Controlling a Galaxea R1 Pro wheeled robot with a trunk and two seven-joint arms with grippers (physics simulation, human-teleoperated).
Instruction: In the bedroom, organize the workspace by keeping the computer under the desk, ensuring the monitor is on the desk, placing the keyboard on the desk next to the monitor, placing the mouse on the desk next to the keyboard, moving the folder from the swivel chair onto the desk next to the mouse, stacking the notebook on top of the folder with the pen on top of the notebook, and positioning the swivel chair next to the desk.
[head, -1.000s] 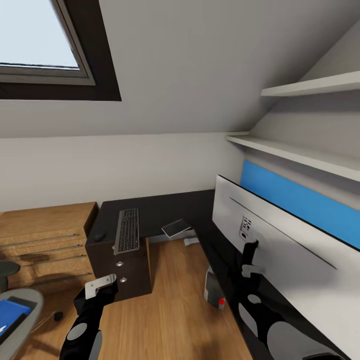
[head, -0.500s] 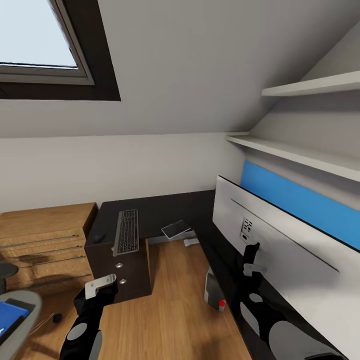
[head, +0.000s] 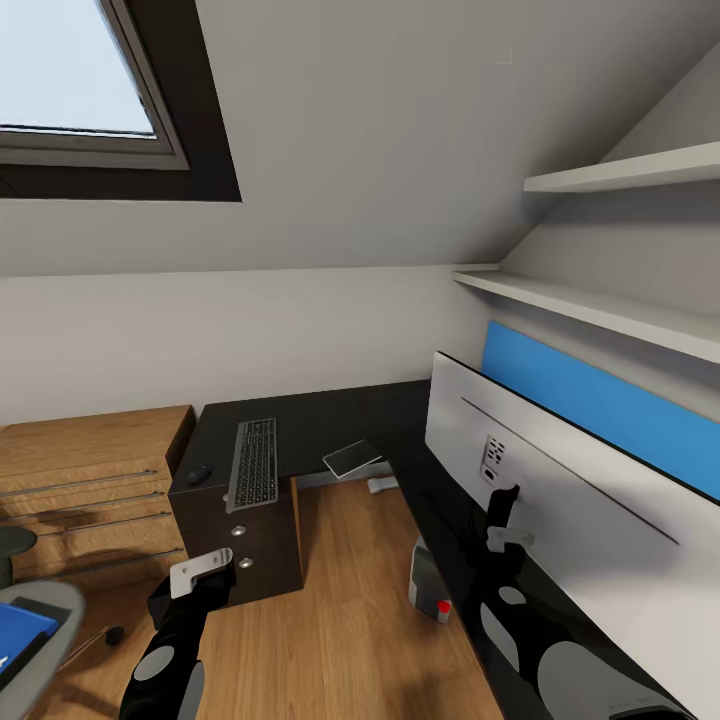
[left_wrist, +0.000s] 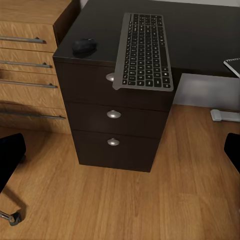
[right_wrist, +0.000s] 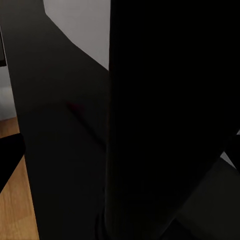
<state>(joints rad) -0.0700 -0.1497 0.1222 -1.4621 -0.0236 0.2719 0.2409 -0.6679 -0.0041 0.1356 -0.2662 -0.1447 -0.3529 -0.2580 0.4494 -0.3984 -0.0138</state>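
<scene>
The grey keyboard (head: 255, 463) (left_wrist: 145, 50) lies on the dark desk (head: 330, 420), its near end overhanging the drawer unit. The black mouse (head: 199, 473) (left_wrist: 84, 46) sits beside it. A flat grey notebook (head: 352, 458) juts over the desk's inner edge. The white monitor (head: 560, 490) stands on the desk's right wing, its back towards me. The computer (head: 430, 585) stands on the floor under that wing. The blue folder (head: 20, 625) rests on the swivel chair (head: 45, 650) at the lower left. My left gripper (head: 200, 575) hangs open before the drawers. My right gripper (head: 500, 515) is open at the monitor's dark stand (right_wrist: 165, 120).
The desk's dark drawer unit (left_wrist: 114, 114) has round knobs. A wooden chest of drawers (head: 90, 480) stands to its left. Wall shelves (head: 600, 310) run above the monitor. A small white item (left_wrist: 225, 115) lies on the wooden floor (head: 340, 620) under the desk.
The whole view has barely shifted, and the chair and folder still sit towards the left edge. Both arms keep their pose.
</scene>
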